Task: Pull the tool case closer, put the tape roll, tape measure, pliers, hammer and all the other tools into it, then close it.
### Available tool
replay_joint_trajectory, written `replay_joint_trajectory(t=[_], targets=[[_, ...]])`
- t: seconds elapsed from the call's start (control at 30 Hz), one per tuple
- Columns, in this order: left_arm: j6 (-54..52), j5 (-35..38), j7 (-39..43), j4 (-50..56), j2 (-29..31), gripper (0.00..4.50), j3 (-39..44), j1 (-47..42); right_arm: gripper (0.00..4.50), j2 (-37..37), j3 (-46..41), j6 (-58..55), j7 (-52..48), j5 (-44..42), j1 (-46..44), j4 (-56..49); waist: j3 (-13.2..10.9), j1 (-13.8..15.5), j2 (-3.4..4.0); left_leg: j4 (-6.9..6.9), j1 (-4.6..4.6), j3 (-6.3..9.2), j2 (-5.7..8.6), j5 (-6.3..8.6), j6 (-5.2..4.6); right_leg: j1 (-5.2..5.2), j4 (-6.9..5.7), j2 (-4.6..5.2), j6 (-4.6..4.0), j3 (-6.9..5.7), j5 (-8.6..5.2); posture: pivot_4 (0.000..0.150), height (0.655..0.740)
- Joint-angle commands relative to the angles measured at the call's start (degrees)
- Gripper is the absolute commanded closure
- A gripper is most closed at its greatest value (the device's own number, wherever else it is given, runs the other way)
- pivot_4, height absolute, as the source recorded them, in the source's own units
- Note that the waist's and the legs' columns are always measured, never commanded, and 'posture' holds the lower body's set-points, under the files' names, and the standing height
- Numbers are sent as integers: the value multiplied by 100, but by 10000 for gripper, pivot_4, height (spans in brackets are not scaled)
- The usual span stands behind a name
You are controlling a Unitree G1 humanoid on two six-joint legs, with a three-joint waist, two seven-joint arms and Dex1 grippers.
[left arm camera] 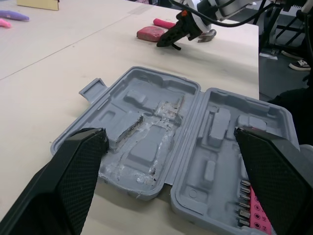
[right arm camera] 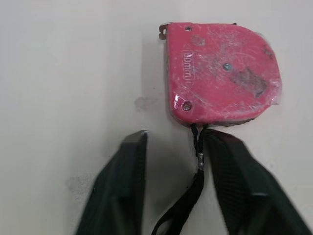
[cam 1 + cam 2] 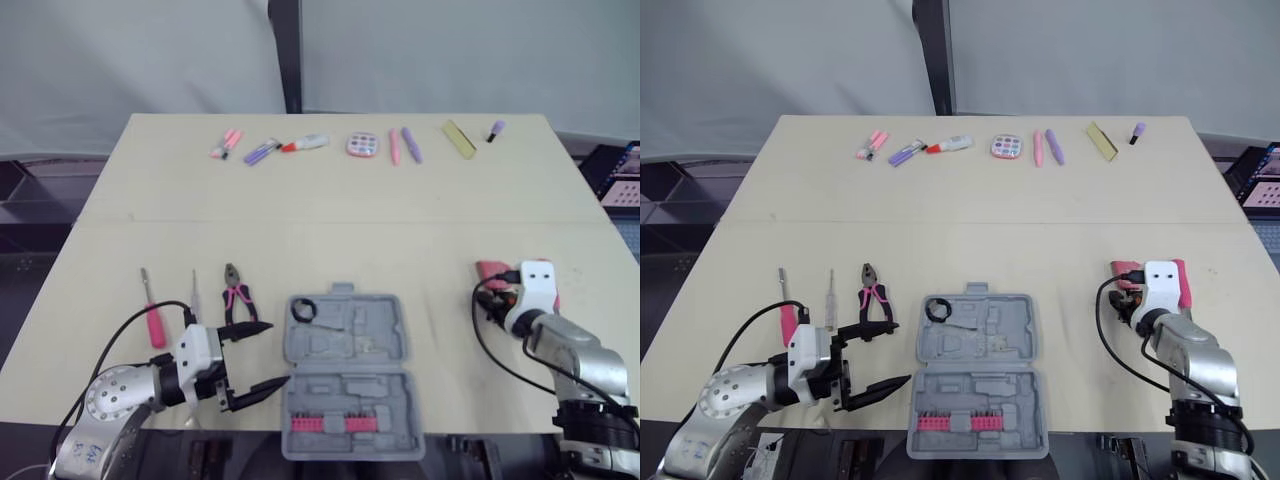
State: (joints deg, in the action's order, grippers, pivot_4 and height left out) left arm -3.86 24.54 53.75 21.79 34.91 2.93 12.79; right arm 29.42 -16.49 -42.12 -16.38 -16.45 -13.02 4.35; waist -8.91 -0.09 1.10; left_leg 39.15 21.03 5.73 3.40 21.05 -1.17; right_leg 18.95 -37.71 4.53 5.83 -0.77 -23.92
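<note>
Grey tool case (image 3: 345, 355) — red tape measure (image 2: 222, 73) — pink-handled pliers (image 3: 237, 296)

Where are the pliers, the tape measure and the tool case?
pliers (image 3: 237, 294), left eye view, on the pink handles.
tape measure (image 2: 222, 73), right wrist view, on its red side face.
tool case (image 3: 350, 395), left eye view, on the bare grey inside of the near half.

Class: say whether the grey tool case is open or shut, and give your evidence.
Open: the tool case lies spread flat on the table, both moulded halves facing up.
</note>
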Motion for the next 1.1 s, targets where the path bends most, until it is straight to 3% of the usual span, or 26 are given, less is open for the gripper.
replay_joint_trajectory(t=[0.03, 0.23, 0.4, 0.7, 1.1], targets=[[-18, -4, -44, 217, 27, 0, 0, -7, 43850, 33, -29, -48, 40, 83, 129, -14, 0, 1, 0, 0, 0, 0, 0, 0, 0, 0, 0, 0, 0, 0, 0, 1500, 7134], [-80, -8, -87, 241, 14, 0, -37, -36, 44870, 9, -33, -210, 66, 30, 228, -182, 0, 1, 0, 0, 0, 2, 0, 0, 0, 0, 0, 0, 0, 0, 0, 1500, 7134], [-92, 12, -64, 198, 4, 0, -72, -60, 44870, -132, -91, -706, 143, -142, 624, -1028, 0, -3, 0, -2, 2, 4, -1, 0, 0, 0, 0, -1, 0, 0, 0, 1500, 7134], [-16, 51, 173, 26, 0, 0, -205, -145, 44870, -588, -268, -1822, 331, -506, 1961, -3146, 0, 0, 1, -3, 1, 7, -1, 0, 0, 0, 1, -2, 0, 5, 0, 1500, 7134], [114, 18, 435, -275, -104, 0, -440, -378, 44870, -1160, -156, -2410, 444, -602, 3345, -4629, 2, -2, 1, -6, -2, 11, 0, 0, 0, 0, 2, -3, 0, 11, 0, 1500, 7134]])
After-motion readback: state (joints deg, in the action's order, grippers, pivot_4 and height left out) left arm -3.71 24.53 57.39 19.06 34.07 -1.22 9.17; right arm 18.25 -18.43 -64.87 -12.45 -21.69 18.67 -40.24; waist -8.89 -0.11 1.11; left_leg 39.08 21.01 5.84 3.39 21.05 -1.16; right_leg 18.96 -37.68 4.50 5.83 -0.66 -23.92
